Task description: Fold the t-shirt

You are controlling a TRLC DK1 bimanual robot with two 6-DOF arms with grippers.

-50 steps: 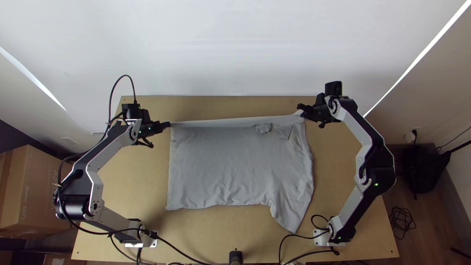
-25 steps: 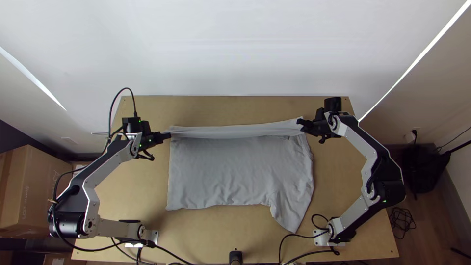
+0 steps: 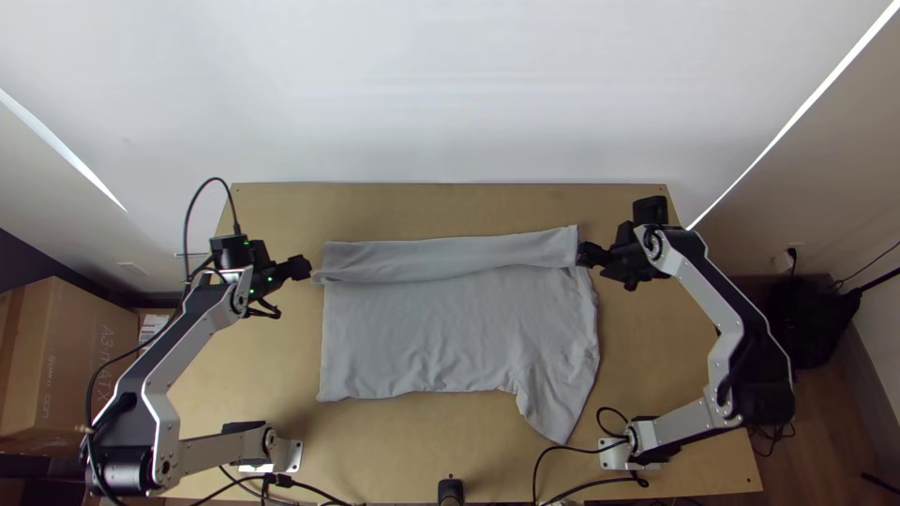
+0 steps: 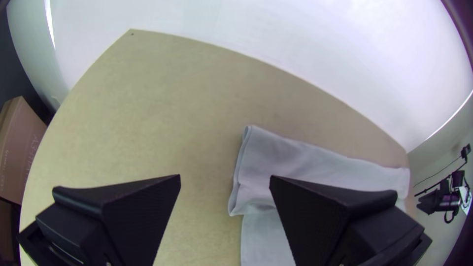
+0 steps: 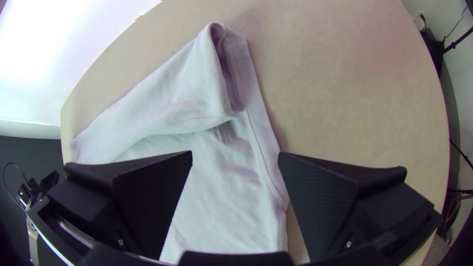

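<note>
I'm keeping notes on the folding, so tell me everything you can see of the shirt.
The shirt is grey, of thin, soft-looking cloth, lightly wrinkled, with a seam near its right edge. It lies spread on the table, its far side folded over in one long band, slightly raised at the right end; a sleeve points nearward at right. The left claw and right claw are open by the band's ends, not gripping it.

A light wooden table (image 3: 450, 204) with a smooth, plain top; on it lies a grey t-shirt (image 3: 431, 333), spread flat, its far side folded over in one long band; one sleeve (image 3: 557, 412) points toward the near edge, where black cables (image 3: 535, 473) curve across the wood.
</note>
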